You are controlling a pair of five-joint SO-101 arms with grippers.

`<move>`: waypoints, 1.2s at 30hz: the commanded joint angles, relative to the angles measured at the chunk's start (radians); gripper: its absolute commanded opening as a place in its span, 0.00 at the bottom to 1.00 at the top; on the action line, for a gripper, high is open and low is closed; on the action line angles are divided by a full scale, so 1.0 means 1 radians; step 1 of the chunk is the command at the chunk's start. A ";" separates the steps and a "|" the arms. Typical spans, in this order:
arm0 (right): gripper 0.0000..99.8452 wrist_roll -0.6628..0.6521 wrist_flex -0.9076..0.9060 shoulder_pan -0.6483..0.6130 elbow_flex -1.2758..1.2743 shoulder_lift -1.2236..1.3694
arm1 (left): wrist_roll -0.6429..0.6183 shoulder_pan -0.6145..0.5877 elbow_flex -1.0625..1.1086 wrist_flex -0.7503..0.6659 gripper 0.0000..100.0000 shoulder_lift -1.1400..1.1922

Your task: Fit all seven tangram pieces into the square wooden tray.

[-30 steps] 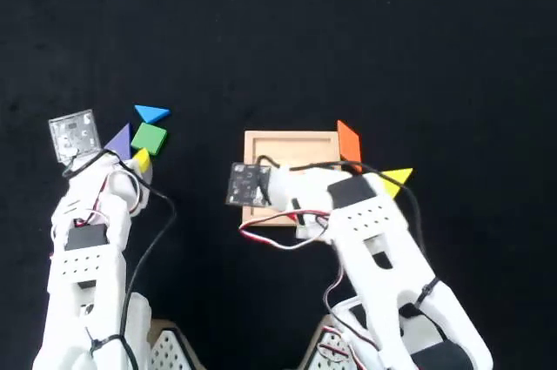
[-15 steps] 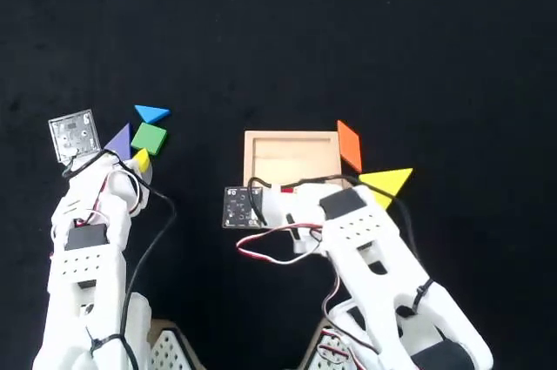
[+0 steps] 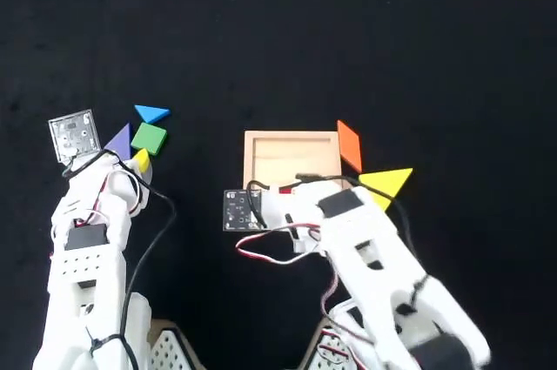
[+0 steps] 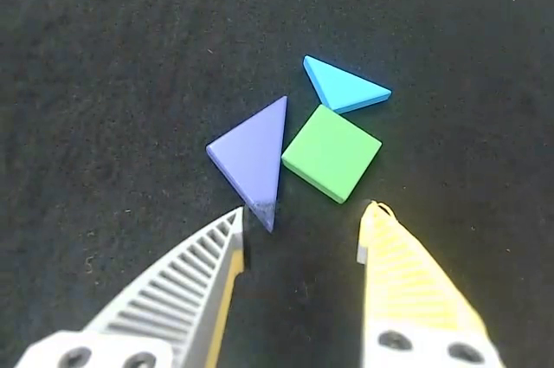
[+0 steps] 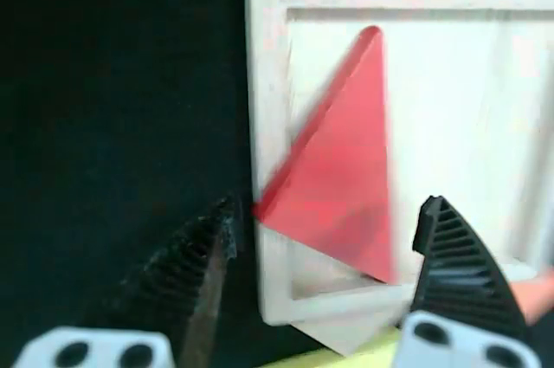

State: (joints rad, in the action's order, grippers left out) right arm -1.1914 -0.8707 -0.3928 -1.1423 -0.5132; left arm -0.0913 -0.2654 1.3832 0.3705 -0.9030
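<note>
At tray (image 5: 268,82) rim: red triangle (image 5: 342,169) lies skewed, corner over the edge; seating looks unfinished. Jaws apart on right gripper (image 5: 329,212), astride it, and left gripper (image 4: 305,210). Next: nudge it flat.

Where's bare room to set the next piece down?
In the tray, the floor beyond the red triangle is bare. The black cloth between tray and green square is free too. Crowded: the tray's near edge under the right gripper, and its right side, by the orange piece and yellow triangle.
</note>
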 commanded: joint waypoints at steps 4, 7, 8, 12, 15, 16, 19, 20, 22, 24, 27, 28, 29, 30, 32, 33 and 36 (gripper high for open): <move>0.32 -0.012 0.029 0.069 0.151 0.234 | 0.000 -0.012 -0.028 -0.018 0.22 0.002; 0.32 -0.012 -0.008 0.069 0.211 0.292 | 0.000 -0.012 -0.028 -0.018 0.22 0.002; 0.32 -0.012 -0.008 0.069 0.219 0.300 | 0.000 -0.012 -0.028 -0.020 0.22 0.002; 0.32 -0.018 -0.006 0.066 0.234 0.312 | 0.000 -0.012 -0.028 -0.020 0.22 0.002; 0.30 -0.103 -0.025 0.055 0.223 0.314 | 0.000 -0.012 -0.028 -0.020 0.22 0.002; 0.27 -0.133 -0.041 0.048 0.220 0.314 | 0.000 -0.012 -0.028 -0.020 0.22 0.002; 0.18 -0.218 -0.115 0.014 0.222 0.314 | 0.000 -0.012 -0.028 -0.020 0.22 0.002; 0.16 -0.222 -0.126 0.005 0.222 0.314 | 0.000 -0.012 -0.028 -0.020 0.22 0.002; 0.12 -0.222 -0.121 -0.002 0.222 0.314 | 0.000 -0.012 -0.028 -0.020 0.22 0.002; 0.10 -0.222 -0.121 -0.002 0.222 0.314 | 0.000 -0.012 -0.028 -0.020 0.22 0.002; 0.07 -0.222 -0.124 0.002 0.220 0.312 | 0.000 -0.012 -0.028 -0.020 0.22 0.002; 0.05 -0.222 -0.129 0.002 0.220 0.306 | 0.000 -0.012 -0.028 -0.020 0.22 0.002; 0.05 -0.222 -0.129 0.002 0.222 0.305 | 0.000 -0.012 -0.028 -0.020 0.22 0.002; 0.04 -0.222 -0.130 0.003 0.225 0.305 | 0.000 -0.012 -0.028 -0.020 0.22 0.002; 0.04 -0.221 -0.132 0.003 0.243 0.303 | 0.000 -0.012 -0.028 -0.020 0.22 0.002; 0.04 -0.213 -0.132 0.005 0.255 0.303 | 0.000 -0.012 -0.028 -0.020 0.22 0.002; 0.04 -0.143 -0.140 0.020 0.314 0.303 | 0.000 -0.012 -0.028 -0.020 0.22 0.002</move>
State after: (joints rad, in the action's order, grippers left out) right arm -1.3878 -0.9904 -0.3790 -0.8922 -0.1987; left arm -0.0913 -0.2654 1.3832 0.3705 -0.9030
